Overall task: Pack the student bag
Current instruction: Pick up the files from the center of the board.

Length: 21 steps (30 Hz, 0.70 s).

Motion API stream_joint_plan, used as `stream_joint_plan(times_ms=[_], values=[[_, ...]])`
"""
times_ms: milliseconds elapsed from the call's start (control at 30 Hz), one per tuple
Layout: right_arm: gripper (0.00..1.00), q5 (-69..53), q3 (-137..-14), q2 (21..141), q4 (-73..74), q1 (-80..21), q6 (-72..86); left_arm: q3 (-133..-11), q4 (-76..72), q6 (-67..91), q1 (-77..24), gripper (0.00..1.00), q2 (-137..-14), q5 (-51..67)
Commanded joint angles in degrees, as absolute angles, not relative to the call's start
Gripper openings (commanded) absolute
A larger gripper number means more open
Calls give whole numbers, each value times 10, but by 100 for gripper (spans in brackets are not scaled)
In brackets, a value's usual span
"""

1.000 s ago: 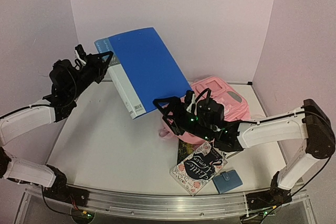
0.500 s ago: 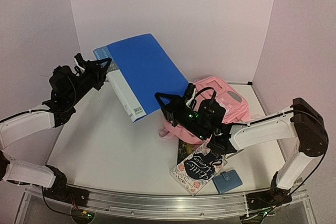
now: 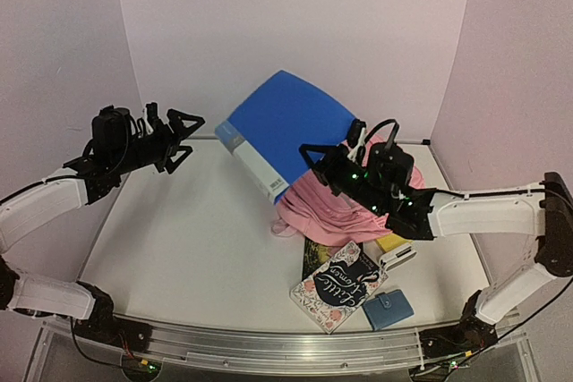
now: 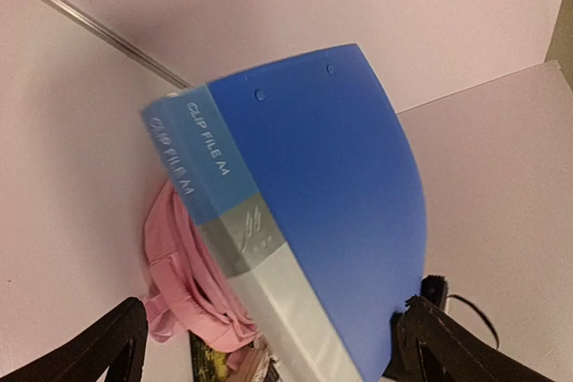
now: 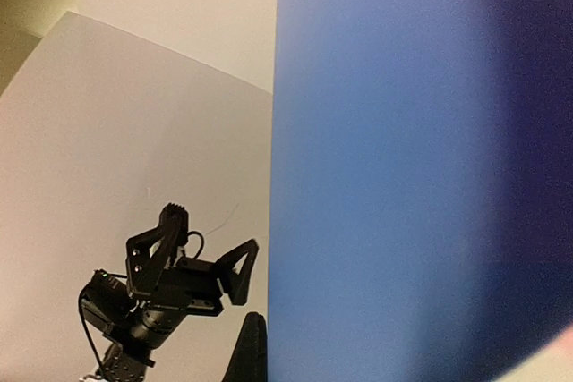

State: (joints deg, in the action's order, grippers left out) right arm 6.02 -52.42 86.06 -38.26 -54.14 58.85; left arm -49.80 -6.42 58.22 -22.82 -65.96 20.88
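Note:
The student bag (image 3: 324, 214) is a pink backpack lying at mid-table. A blue clip file (image 3: 288, 124) tilts above it, grey-white spine to the left, its lower end at the bag's top. My right gripper (image 3: 333, 153) is shut on the file's right lower edge. In the right wrist view the blue cover (image 5: 403, 176) fills the right half of the frame, with one fingertip (image 5: 251, 351) against its edge. My left gripper (image 3: 186, 134) hangs open to the left, apart from the file. Its wrist view shows the file (image 4: 322, 194) and bag (image 4: 179, 266) ahead of its spread fingers (image 4: 116, 346).
In front of the bag lie a patterned book (image 3: 340, 285), a small blue wallet (image 3: 388, 309), a dark book with yellow print (image 3: 313, 255) and a yellow item (image 3: 394, 243). Walls close in on three sides, and a metal rail runs along the near edge.
My left gripper let go of the blue file and opened. My right gripper shut on the file and carried it right, over the bag.

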Motion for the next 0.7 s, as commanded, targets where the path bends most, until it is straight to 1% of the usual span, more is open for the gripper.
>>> stream_joint_plan(times_ms=[0,67,200,300,433,667], values=[[0,-21,-588,797,-248,-490,472,-514,-4,511,-183,100,-666,307],[0,-85,-601,786,-208,-467,448,-517,0,478,-172,100,-671,345],[0,-214,-624,770,-154,-431,422,-547,62,386,-169,100,-688,405],[0,-305,-643,764,-135,-423,413,-557,92,330,-169,100,-694,447],[0,-401,-660,768,-133,-422,425,-556,94,299,-169,100,-688,487],[0,-475,-669,768,-134,-421,433,-555,124,264,-169,100,-670,473]])
